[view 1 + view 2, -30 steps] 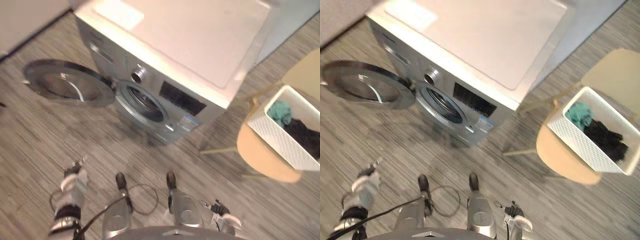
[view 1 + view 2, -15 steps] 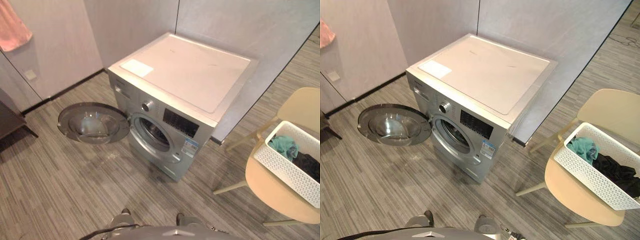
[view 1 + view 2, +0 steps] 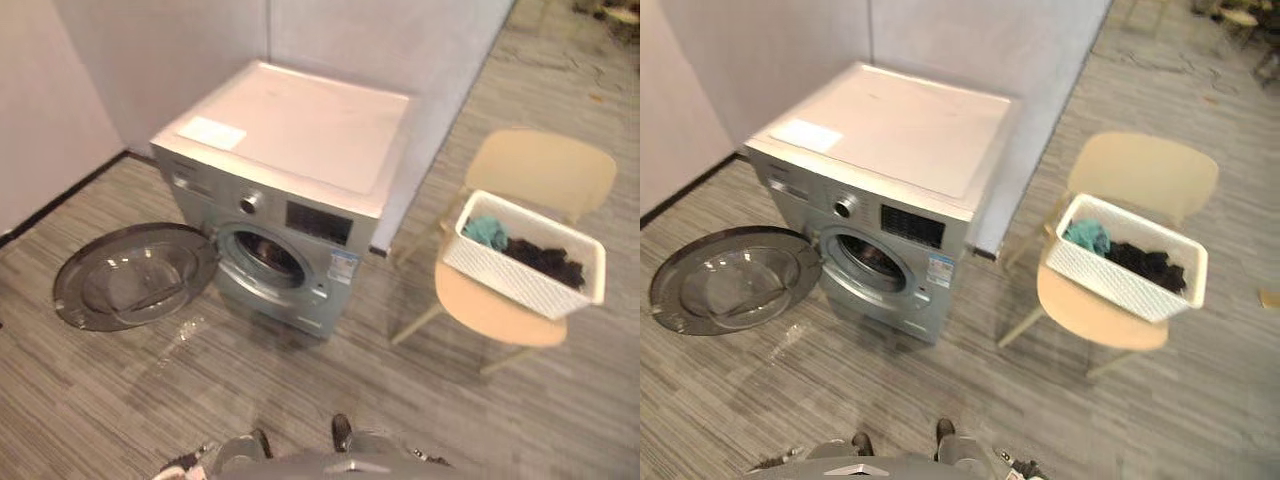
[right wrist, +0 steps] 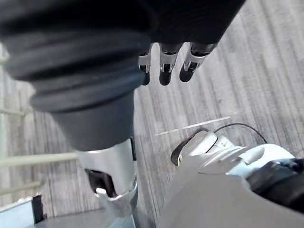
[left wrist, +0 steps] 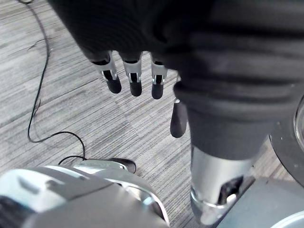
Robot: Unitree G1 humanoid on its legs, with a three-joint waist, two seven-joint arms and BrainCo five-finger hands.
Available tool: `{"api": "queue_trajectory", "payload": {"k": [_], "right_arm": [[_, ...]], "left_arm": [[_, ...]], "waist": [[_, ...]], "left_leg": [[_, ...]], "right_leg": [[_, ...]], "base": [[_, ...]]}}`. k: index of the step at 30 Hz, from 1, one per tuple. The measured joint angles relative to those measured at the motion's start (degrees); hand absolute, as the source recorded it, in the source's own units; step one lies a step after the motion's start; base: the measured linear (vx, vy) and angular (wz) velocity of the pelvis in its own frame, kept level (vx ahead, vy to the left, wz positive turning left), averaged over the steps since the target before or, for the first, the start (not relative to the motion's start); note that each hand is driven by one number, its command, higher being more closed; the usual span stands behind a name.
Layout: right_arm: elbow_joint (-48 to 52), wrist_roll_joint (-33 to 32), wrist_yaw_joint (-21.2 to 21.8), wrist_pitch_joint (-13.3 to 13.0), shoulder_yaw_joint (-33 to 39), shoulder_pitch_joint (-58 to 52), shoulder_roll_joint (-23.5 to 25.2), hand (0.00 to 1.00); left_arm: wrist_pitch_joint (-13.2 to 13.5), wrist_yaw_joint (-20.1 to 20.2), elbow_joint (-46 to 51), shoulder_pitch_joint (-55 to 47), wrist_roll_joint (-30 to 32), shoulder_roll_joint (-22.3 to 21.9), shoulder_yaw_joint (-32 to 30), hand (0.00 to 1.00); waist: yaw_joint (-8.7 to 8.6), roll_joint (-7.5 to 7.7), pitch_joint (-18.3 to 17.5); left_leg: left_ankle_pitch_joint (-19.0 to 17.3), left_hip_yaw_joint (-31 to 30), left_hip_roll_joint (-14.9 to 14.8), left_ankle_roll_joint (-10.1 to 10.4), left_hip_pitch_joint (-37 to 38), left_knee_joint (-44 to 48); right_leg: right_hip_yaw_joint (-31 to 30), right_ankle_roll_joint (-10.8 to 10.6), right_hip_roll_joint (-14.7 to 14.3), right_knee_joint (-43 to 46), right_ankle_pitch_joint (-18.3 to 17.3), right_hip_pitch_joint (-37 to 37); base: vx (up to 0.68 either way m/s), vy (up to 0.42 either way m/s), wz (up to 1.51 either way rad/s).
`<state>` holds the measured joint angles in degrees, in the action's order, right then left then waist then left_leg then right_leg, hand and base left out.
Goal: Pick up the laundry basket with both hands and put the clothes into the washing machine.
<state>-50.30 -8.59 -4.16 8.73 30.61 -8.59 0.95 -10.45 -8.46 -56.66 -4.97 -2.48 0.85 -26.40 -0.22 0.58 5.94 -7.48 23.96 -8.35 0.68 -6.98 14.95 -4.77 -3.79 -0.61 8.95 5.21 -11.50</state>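
Grey striped plank floor (image 3: 90,390), pale grey panelled walls (image 3: 160,50), beige chair (image 3: 541,166)

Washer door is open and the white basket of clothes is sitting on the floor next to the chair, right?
Not quite. The white basket sits on the seat of the tan chair, not on the floor; the right eye view shows it. The washer door is open, and the clothes are in the basket.

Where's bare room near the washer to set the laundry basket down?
Bare floor lies before the washing machine, between its open door and the chair. The machine's top is bare but for a white sheet. The basket fills the chair seat.
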Motion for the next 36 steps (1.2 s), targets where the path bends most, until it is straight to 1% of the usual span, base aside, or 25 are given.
{"api": "queue_trajectory", "payload": {"k": [1,2,4,7,8,9,10,11,13,15,18,19,20,22,23,24,25,26,27,29,31,32,33,34,36], "right_arm": [[0.4,0.1,-0.1,-0.2,0.4,0.4,-0.5,0.0],[0.0,0.1,-0.2,0.0,0.1,0.8,-0.6,0.0],[-0.2,0.1,-0.2,0.0,-0.4,0.7,-0.6,0.0],[-0.2,0.1,-0.2,0.0,-0.6,0.3,-1.0,0.0],[-0.8,0.0,-0.3,0.0,0.1,0.3,-0.6,0.0],[-2.5,0.0,-0.4,-0.1,1.4,0.2,-0.3,0.0],[-3.2,0.0,-0.4,0.1,1.7,0.2,-0.3,0.0],[-4.5,0.0,-0.5,0.1,1.7,0.8,-1.6,0.0],[-4.8,0.0,-1.2,0.1,2.7,1.4,-2.7,0.0],[-5.3,0.0,-1.4,0.2,3.4,1.6,-2.8,0.0],[-5.4,-0.1,-1.6,0.0,3.4,2.1,-2.0,0.0],[-5.6,-0.1,-2.0,-0.1,3.4,2.1,-1.5,0.0],[-5.5,-0.4,-2.3,-0.2,3.4,2.2,-1.3,0.0],[-4.8,-0.9,-2.5,-0.2,2.6,2.2,-1.3,0.0],[-4.4,-1.1,-2.5,-0.3,1.4,2.2,-2.1,0.0],[-4.1,-1.1,-2.5,-0.3,1.0,2.5,-2.8,0.0],[-3.7,-1.1,-2.5,-0.4,0.5,2.9,-3.6,0.0],[-3.4,-1.1,-2.3,-0.7,0.5,3.3,-3.6,0.0],[-3.3,-1.0,-2.4,-0.7,0.5,3.2,-3.4,0.0],[-2.0,-0.5,-2.2,-0.5,1.1,2.8,-2.8,0.0],[-2.0,0.0,-2.2,-0.2,0.6,4.2,-2.3,0.0],[-2.3,0.1,-2.3,-0.1,0.2,4.7,-1.8,0.0],[-2.6,0.1,-2.2,-0.3,0.1,5.0,-2.8,0.0],[-2.8,0.1,-2.2,-0.3,-0.1,5.5,-2.5,0.0],[-2.5,1.5,-1.9,-0.2,-0.8,6.0,-1.4,0.0]], "left_arm": [[0.4,-0.2,-0.1,0.5,-0.1,-0.6,-0.3,0.0],[0.8,-0.7,0.0,1.4,-0.7,-0.7,-0.5,0.0],[1.1,-1.2,-0.1,2.1,-1.8,-1.3,-0.5,0.0],[1.3,-1.1,-0.3,2.2,-1.9,-2.0,-0.6,0.0],[1.3,-1.1,-0.4,2.3,-1.7,-1.5,-0.6,0.0],[1.4,-1.0,-0.8,2.6,-1.3,-0.4,-0.5,0.0],[1.3,-1.0,-1.6,3.1,-0.8,0.2,-0.5,0.0],[1.2,-0.9,-3.2,3.9,-0.6,-1.0,-0.4,0.0],[0.9,-1.0,-3.9,3.8,-0.3,-2.8,-0.4,0.0],[0.9,-1.0,-4.2,3.8,0.3,-3.1,0.1,0.0],[1.0,-1.3,-3.8,3.5,0.4,-1.2,0.0,0.0],[1.3,-1.4,-2.3,2.9,0.4,-0.3,-0.1,0.0],[1.7,-1.9,-0.5,2.6,0.3,0.6,-0.8,0.0],[2.3,-2.4,1.6,2.3,-0.2,1.0,-1.7,0.0],[2.5,-2.3,2.2,2.3,-1.6,0.5,-1.4,0.0],[2.5,-2.2,2.1,2.4,-2.1,-0.2,-1.1,0.0],[2.4,-2.1,1.9,2.3,-2.5,-1.6,-0.7,0.0],[2.1,-2.0,1.9,1.8,-3.7,-3.1,-0.5,0.0],[2.0,-1.9,1.9,1.8,-3.8,-2.9,-0.5,0.0],[1.7,-1.7,1.9,1.8,-3.9,-3.8,-1.4,0.0],[2.0,-1.1,3.1,2.1,-4.8,-3.4,-4.1,0.0],[1.8,-1.2,3.1,2.1,-4.0,-3.1,-5.1,0.0],[1.5,-1.2,2.3,1.4,-3.8,-3.7,-5.2,0.0],[1.6,-1.2,1.7,1.4,-3.5,-3.7,-5.9,0.0],[0.9,-1.4,0.9,0.4,-2.9,-3.2,-6.6,0.0]], "waist": [[0.33,-1.07,0.6],[0.21,-0.45,1.4],[0.09,-0.29,1.3],[0.41,-0.19,1.4],[0.75,0.83,1.1],[0.44,2.93,0.5],[0.15,2.83,0.8],[0.71,1.06,0.7],[0.4,-1.87,0.4],[0.36,-2.42,0.3],[0.07,-1.47,0.5],[0.1,-0.47,0.8],[0.63,-0.77,1.6],[0.94,-0.56,2.1],[1.54,-0.74,2.6],[1.69,-1.31,2.6],[1.74,-2.05,2.6],[2.07,-3.4,3.0],[2.35,-3.38,2.9],[2.2,-3.81,2.8],[2.92,-2.09,4.6],[3.52,-1.28,4.0],[3.56,-2.41,3.8],[3.98,-1.84,3.8],[4.37,-1.38,2.9]], "left_leg": [[2.6,3.9,-2.7,-0.6,0.6,-0.4],[3.7,7.3,-3.4,0.1,2.7,-1.9],[4.3,11.5,-5.5,0.7,4.8,-2.1],[5.0,15.6,-10.1,3.5,7.5,-2.3],[6.0,17.0,-10.6,5.0,8.8,-2.8],[7.1,16.9,-10.2,6.9,9.8,-3.4],[7.4,16.1,-9.9,7.9,10.2,-4.5],[7.3,12.1,-9.2,8.7,10.6,-7.9],[10.5,9.9,-9.6,8.1,12.2,-11.4],[12.9,9.4,-10.8,8.1,13.4,-13.0],[13.8,8.9,-14.6,8.8,12.9,-9.4],[13.2,8.9,-17.3,8.0,10.6,-3.6],[12.3,7.8,-20.6,4.8,7.9,4.4],[12.8,0.4,-22.7,1.3,2.9,16.0],[7.4,-3.9,-20.1,3.8,0.0,23.9],[4.5,-5.0,-17.9,4.5,-1.2,26.5],[1.3,-5.5,-14.6,4.7,-2.8,28.0],[-2.7,-3.6,-11.1,3.0,-3.7,25.7],[-3.5,-3.1,-10.6,2.8,-2.9,24.3],[-5.5,-3.2,-7.4,5.2,0.9,17.8],[-5.2,-4.1,-7.1,5.5,-3.7,25.3],[-7.0,-4.3,-4.1,4.9,-3.9,15.5],[-1.5,-5.0,-2.9,2.9,-3.5,7.0],[-2.1,-4.0,-2.0,2.9,-2.3,6.9],[-4.7,-3.2,-0.5,1.8,-2.0,8.1]], "right_leg": [[5.7,0.8,-0.5,0.4,0.8,-0.6],[15.6,3.7,2.5,9.6,-5.4,-2.1],[21.8,3.9,6.9,18.2,-10.5,-2.1],[21.4,2.4,12.4,21.8,-12.6,-0.7],[21.5,2.8,17.1,19.1,-11.4,0.5],[20.9,-2.3,19.7,14.5,-10.6,2.8],[22.3,-2.3,18.9,13.4,-12.6,3.9],[22.7,-2.3,16.6,11.4,-13.1,4.2],[23.0,-2.3,12.9,9.2,-13.3,4.8],[23.0,-1.6,10.8,9.0,-14.0,5.4],[23.1,-0.3,7.7,10.1,-16.4,5.8],[22.8,0.2,6.5,9.6,-17.0,6.1],[22.4,0.7,5.0,9.0,-16.9,7.2],[21.2,2.4,4.3,8.7,-17.3,9.4],[19.6,2.2,4.7,8.5,-17.8,9.9],[18.8,2.2,5.1,8.5,-17.8,9.8],[17.4,2.3,5.4,8.3,-17.7,9.6],[16.3,2.1,5.6,7.8,-17.3,9.5],[16.0,1.9,5.9,7.8,-17.3,9.5],[14.5,0.9,6.3,6.3,-16.9,9.8],[14.8,0.0,7.6,1.0,-14.8,13.3],[14.8,-0.2,9.3,-0.9,-14.1,14.2],[14.5,-1.2,9.1,-1.9,-13.9,14.3],[13.4,-2.3,9.9,-2.3,-13.9,14.7],[12.6,-2.2,11.3,-3.2,-13.5,16.0]], "base": [[-0.1,-0.087,-1.44],[-0.09,-0.086,-1.4],[-0.02,-0.134,-1.26],[0.0,-0.305,-1.15],[0.0,-0.518,-0.84],[0.0,-0.464,-0.52],[-0.04,-0.433,-0.51],[-0.06,-0.332,-0.52],[-0.01,-0.273,-0.47],[0.04,-0.21,-0.15],[-0.01,-0.212,-0.04],[-0.02,-0.196,-0.18],[0.0,-0.197,-0.22],[0.01,-0.108,-0.29],[0.01,0.004,-0.46],[0.03,0.118,-0.57],[0.06,0.167,-0.65],[0.09,0.189,-0.54],[0.15,0.182,-0.26],[0.2,0.149,0.14],[0.18,0.129,0.12],[0.19,0.191,-0.07],[0.17,0.218,-0.23],[0.27,0.247,-0.34],[0.32,0.231,-0.15]]}}
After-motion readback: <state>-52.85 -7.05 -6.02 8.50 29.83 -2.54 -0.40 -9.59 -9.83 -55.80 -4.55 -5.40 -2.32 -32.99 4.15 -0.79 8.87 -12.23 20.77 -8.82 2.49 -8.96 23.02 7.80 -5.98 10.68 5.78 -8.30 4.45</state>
